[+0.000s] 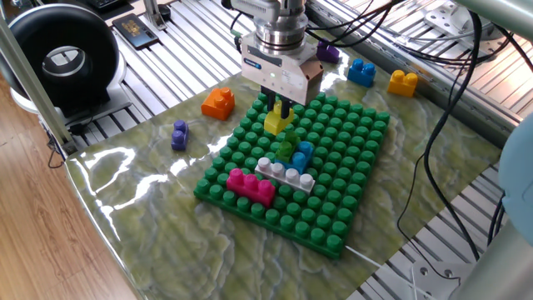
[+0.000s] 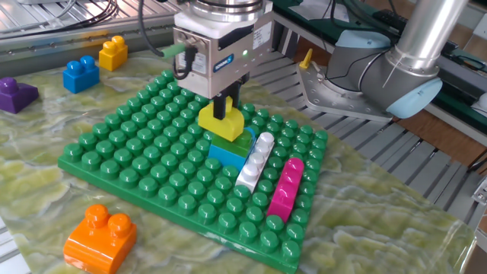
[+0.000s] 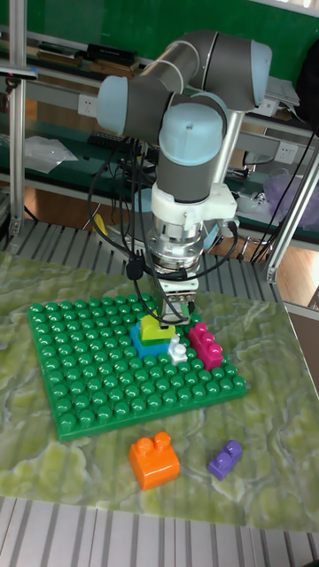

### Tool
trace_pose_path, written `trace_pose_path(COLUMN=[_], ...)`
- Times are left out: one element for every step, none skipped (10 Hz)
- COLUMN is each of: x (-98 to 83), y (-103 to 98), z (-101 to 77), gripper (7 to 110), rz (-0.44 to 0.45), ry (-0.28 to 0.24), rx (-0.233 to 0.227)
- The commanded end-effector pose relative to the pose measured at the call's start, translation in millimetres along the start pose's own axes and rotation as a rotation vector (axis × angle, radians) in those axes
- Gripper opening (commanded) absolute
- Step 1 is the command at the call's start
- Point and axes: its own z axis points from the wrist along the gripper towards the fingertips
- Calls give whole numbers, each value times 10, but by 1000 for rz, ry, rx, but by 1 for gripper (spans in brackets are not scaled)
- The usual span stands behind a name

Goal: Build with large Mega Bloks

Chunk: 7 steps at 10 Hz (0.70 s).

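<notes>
My gripper (image 2: 222, 106) is shut on a yellow Mega Blok (image 2: 221, 122) and holds it over the green baseplate (image 2: 137, 164). The yellow brick (image 1: 276, 123) hangs above a small stack of a green brick (image 2: 237, 141) on a light blue brick (image 2: 225, 157). Beside the stack lie a white-grey brick (image 2: 255, 161) and a magenta brick (image 2: 285, 186). In the tall fixed view the gripper (image 3: 175, 310) hangs over the same stack (image 3: 151, 335).
Loose bricks lie off the plate: orange (image 2: 99, 237), blue (image 2: 80, 74), yellow (image 2: 112, 52), purple (image 2: 15, 93) and a small purple one (image 1: 179, 133). Cables run behind the plate. A black round device (image 1: 62, 54) stands at the left table edge.
</notes>
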Motion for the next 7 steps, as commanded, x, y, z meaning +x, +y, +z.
trace_pose_path(x=[-85,-77,-7,120,178,248,276], y=[-77,-114,-128,-116,-65,19,53], z=[-18,-27,-25,-14,-4,-9,-13], gripper=[7,7,7,7,7,7,7], rz=[2,26,41,38,13,-4,-15], ry=[-38,-54,-32,33,75,115,124], rx=[29,28,25,21,9,-9,-18])
